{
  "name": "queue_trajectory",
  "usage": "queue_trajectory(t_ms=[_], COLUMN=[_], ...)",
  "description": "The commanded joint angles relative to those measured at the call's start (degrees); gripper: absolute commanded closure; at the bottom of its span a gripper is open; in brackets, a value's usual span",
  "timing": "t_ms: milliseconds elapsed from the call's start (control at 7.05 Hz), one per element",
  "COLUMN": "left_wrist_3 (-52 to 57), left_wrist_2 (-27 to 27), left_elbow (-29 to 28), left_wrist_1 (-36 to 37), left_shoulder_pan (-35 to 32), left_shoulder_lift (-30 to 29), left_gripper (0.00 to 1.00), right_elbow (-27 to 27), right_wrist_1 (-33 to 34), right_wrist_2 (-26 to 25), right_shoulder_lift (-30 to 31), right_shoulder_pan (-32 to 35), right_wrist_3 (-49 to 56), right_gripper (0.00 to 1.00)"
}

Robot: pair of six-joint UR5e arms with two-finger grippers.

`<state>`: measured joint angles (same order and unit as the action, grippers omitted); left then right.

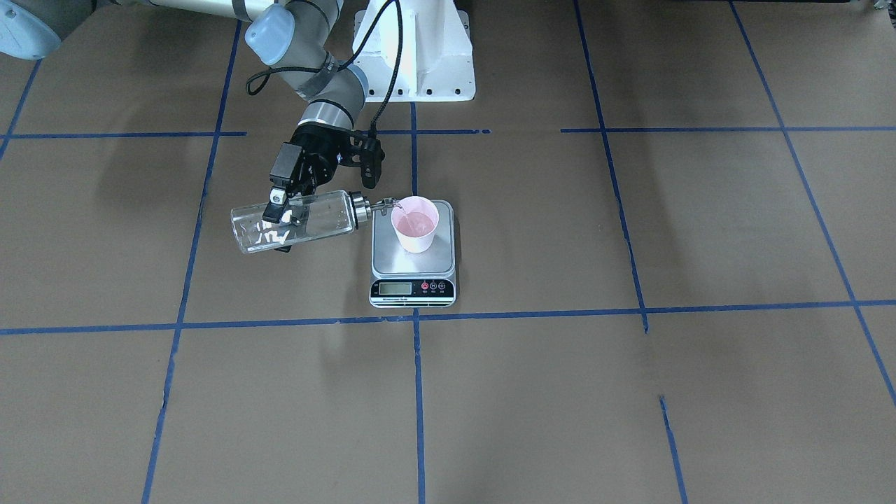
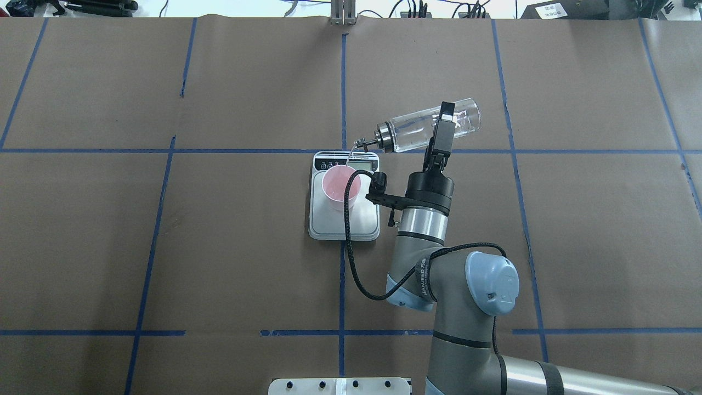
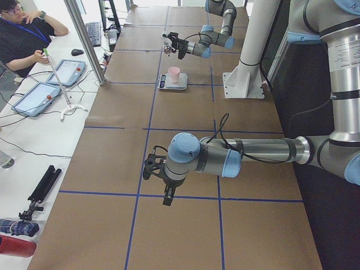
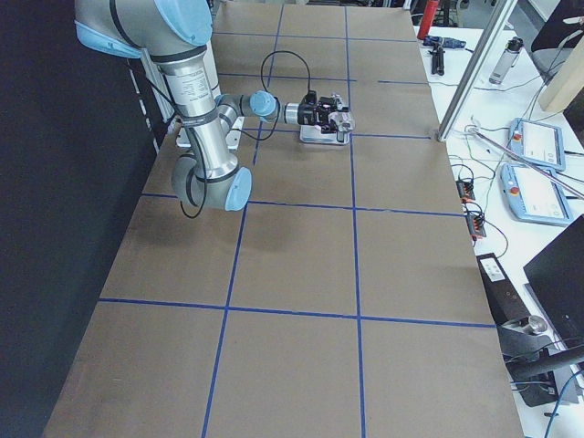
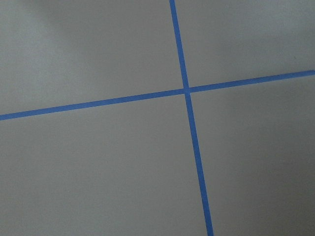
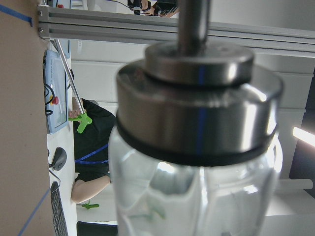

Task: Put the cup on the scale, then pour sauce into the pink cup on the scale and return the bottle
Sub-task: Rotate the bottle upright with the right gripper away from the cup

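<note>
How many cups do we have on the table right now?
1: the pink cup stands on the scale, under the spout of the bottle tilted in the right hand. No other cup shows in any view.

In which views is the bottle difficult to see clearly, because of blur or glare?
Right wrist-mounted view: the bottle is very close and fills the frame, and its metal cap looks soft and out of focus, while the room behind is sharper. Exterior front-facing view: white glints lie on the glass. Overhead exterior view: no blur, outline clear.
</note>
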<state>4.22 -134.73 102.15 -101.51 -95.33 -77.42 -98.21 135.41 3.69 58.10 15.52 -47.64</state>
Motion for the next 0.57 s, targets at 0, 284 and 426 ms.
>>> queue_trajectory(t_ms=[0,284,426], left_wrist_3=[0.00,0.00,0.00], left_wrist_2=[0.00,0.09,0.09], left_elbow=[0.24,0.51,0.68], left_wrist_1=[0.00,-0.09,-0.09], left_shoulder_pan=[-0.03,-0.21,-0.82], left_shoulder_lift=[-0.01,-0.01,-0.01], left_gripper=[0.00,0.00,0.00], right_elbow=[0.13,-0.13,-0.40], right_wrist_1=[-8.44,-17.06,-20.67], right_wrist_2=[0.09,3.41,5.87], right_shoulder_lift=[1.05,1.05,1.05], right_shoulder_pan=[-1.28,-2.95,-3.65], right_wrist_3=[-0.26,-0.35,-0.35], right_gripper=[1.00,1.00,1.00])
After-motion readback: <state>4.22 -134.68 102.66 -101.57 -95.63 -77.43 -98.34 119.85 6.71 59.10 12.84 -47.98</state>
